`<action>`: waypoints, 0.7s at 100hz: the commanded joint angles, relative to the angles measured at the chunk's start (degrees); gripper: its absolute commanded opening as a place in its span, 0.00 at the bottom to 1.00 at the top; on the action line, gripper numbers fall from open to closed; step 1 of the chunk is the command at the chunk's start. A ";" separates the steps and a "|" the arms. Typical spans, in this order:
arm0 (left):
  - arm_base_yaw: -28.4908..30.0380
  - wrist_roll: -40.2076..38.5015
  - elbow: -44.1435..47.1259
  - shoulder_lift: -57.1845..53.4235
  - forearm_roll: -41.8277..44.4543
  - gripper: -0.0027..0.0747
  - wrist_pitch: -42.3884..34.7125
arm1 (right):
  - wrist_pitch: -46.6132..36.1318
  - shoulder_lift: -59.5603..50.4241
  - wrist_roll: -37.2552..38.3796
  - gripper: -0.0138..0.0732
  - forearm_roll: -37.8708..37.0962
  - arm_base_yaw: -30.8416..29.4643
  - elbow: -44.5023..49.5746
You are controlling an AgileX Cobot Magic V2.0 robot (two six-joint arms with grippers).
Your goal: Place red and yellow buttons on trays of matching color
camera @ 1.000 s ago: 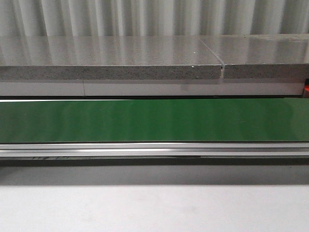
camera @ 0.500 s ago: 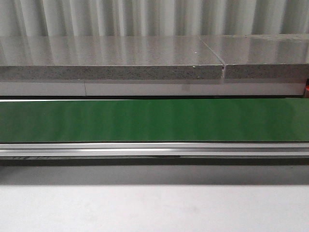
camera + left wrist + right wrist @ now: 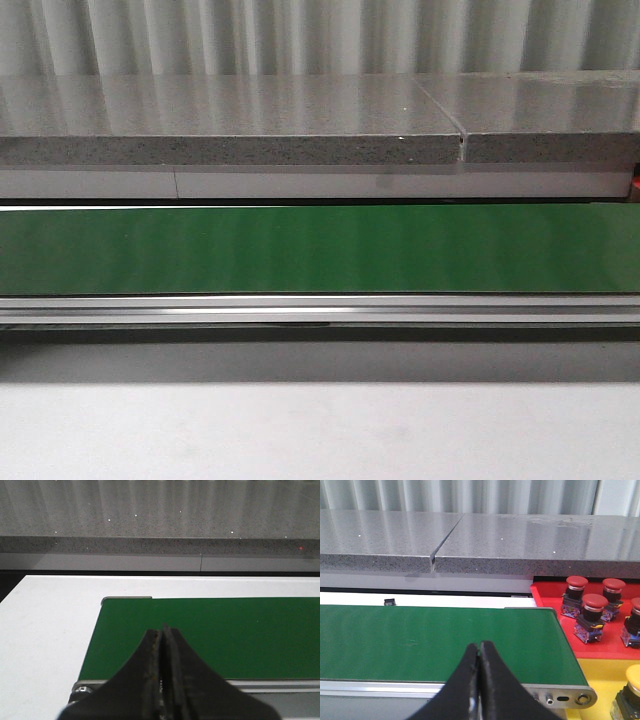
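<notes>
A green conveyor belt [image 3: 320,248] runs straight across the front view from side to side, its long axis level, with an aluminium side rail [image 3: 320,310] along its near edge and a grey speckled stone ledge [image 3: 230,130] behind it; no button lies on the belt in any view. The left gripper [image 3: 163,630] hovers over one end of the belt, its two dark fingers pressed together with nothing between them, and the white table [image 3: 45,630] shows beside that end. The right gripper [image 3: 479,647] is likewise clenched on nothing, above the belt's other end. Just past that end sits the red tray [image 3: 600,645], and on it four red mushroom-head push buttons stand upright with their caps up; the nearest, a red button [image 3: 594,607], stands in front of two others [image 3: 576,586] [image 3: 613,587], while a fourth [image 3: 637,611] is cut by the picture's edge. Nearer the camera, touching the red tray's edge, lies the yellow tray [image 3: 600,680], and one yellow button [image 3: 634,677] stands on it, cap up, partly out of view.
</notes>
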 commanded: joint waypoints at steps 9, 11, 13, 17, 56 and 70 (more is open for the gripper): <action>-0.54 -0.70 4.41 -6.28 0.19 0.01 -5.82 | -4.99 -0.88 -0.19 0.02 -0.38 -0.24 0.07; -0.54 -0.70 5.01 -7.09 0.19 0.01 -5.82 | -4.99 -0.88 -0.19 0.02 -0.38 -0.24 0.07; -0.54 -0.70 5.39 -7.91 0.19 0.01 -5.82 | -4.99 -0.88 -0.19 0.02 -0.38 -0.24 0.07; -0.54 -0.81 6.39 -9.25 0.19 0.01 -5.82 | -4.99 -0.88 -0.19 0.02 -0.38 -0.24 0.07; -0.54 -2.18 12.09 -17.16 0.67 0.01 -6.34 | -4.99 -0.88 -0.19 0.02 -0.38 -0.24 0.07; -0.54 -2.18 12.19 -17.16 0.67 0.01 -6.73 | -4.99 -0.88 -0.19 0.02 -0.38 -0.24 0.07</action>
